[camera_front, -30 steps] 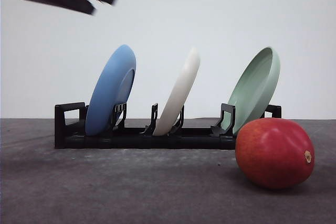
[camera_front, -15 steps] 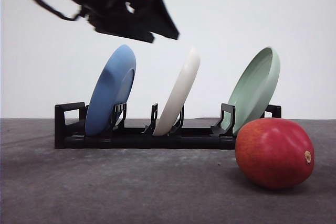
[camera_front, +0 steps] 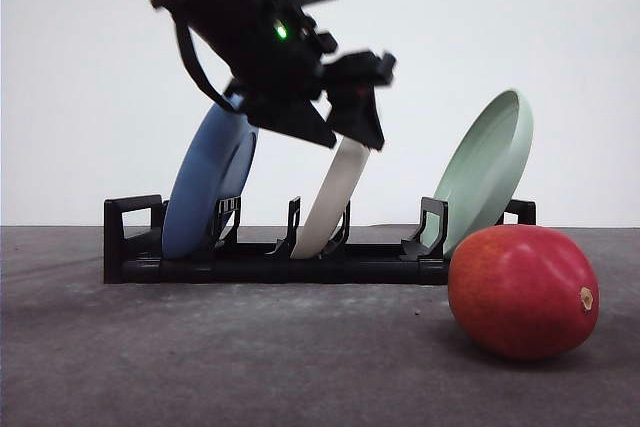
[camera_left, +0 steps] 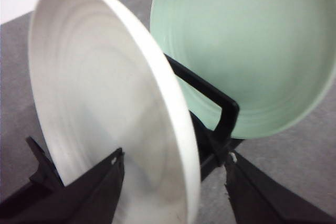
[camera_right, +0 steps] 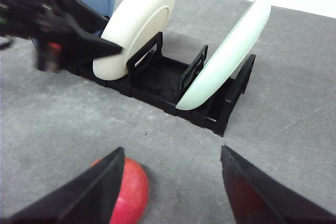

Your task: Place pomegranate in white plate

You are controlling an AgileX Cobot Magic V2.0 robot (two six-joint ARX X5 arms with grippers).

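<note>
The pomegranate (camera_front: 523, 292) lies at lower right on the table, stem nub pointing right. Behind, at centre, the white plate (camera_front: 335, 197) leans in the rack (camera_front: 270, 259); the left gripper (camera_front: 350, 127), fingers spread and empty, straddles its upper rim.

Left arm (camera_front: 250, 37) is showing as matte black, blocky housing with angular edges, a small green LED glowing on its body and black cables looping off the lower side. Left gripper (camera_left: 173, 192) is showing two flat black wedge-shaped fingers (camera_left: 89, 192), each with a tiny pale speck near the tip. Right gripper (camera_right: 173, 192) is showing matching black tapered fingers (camera_right: 79, 195), smooth, plain, a bit blurred at the edges.
</note>
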